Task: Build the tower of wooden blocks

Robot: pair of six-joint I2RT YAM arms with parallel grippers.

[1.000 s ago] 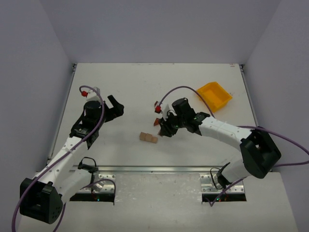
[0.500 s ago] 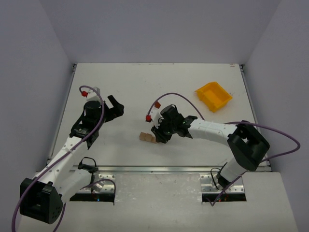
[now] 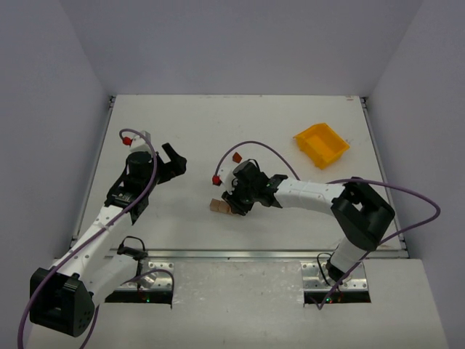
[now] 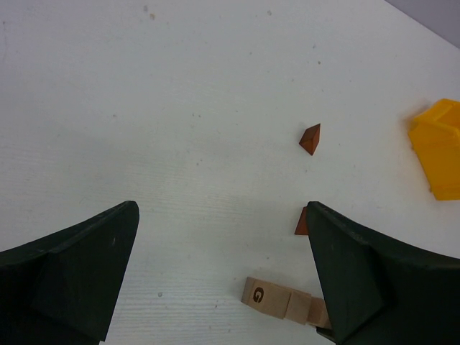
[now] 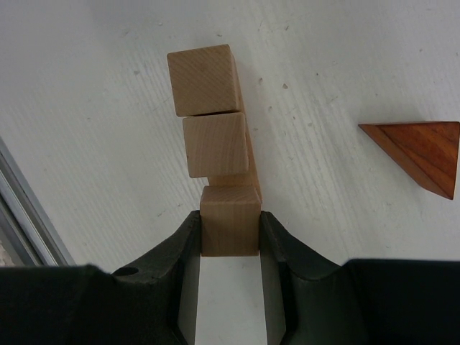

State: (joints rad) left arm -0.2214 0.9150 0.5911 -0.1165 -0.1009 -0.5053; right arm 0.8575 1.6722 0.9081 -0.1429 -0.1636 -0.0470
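White tabletop (image 3: pixel 290 116) between grey walls held a short row of pale blocks (image 5: pixel 208 115) near its front middle. The right gripper (image 5: pixel 230 224) was clamped on a pale block (image 5: pixel 230 212) at the end of that row. A reddish wedge (image 5: pixel 420 154) lay nearby. The left gripper (image 4: pixel 221 215) hung with its jaws wide apart, well away to the left. A yellow bin (image 3: pixel 321 144) sat at the far right.

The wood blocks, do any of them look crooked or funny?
A little. In the right wrist view, the farthest block is twisted out of line with the middle block in the row. The right gripper is shut on the nearest block. A reddish triangle block lies off alone to the side.
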